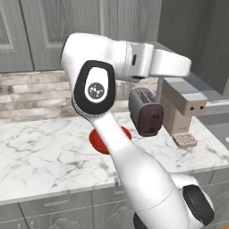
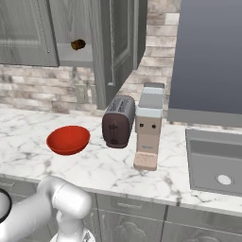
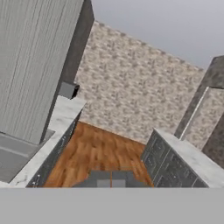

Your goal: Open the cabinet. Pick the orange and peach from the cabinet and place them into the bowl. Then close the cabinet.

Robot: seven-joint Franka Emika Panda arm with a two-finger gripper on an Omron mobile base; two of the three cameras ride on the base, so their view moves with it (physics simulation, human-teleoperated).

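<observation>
The cabinet (image 2: 113,47) has its right door swung out, exposing the shelf so the fruit can be reached; a dark brown-and-yellow object (image 2: 78,44) sits there. The red bowl (image 2: 68,139) waits empty on the tabletop (image 2: 118,165) beside the toaster (image 2: 118,122), below the cabinet. The fingers are pressed together, holding nothing.

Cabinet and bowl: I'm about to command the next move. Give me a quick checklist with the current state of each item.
1. Cabinet opened: ok, its right-hand door is swung out.
2. Left-hand door opened: not ok, it looks shut.
3. Orange and peach located: cannot tell; on the exposed shelf I see a small dark brown-and-yellow object.
4. Bowl ready: ok, empty and upright on the counter, left of the toaster.
5. Fingers open for a pick: not ok, shut.
</observation>
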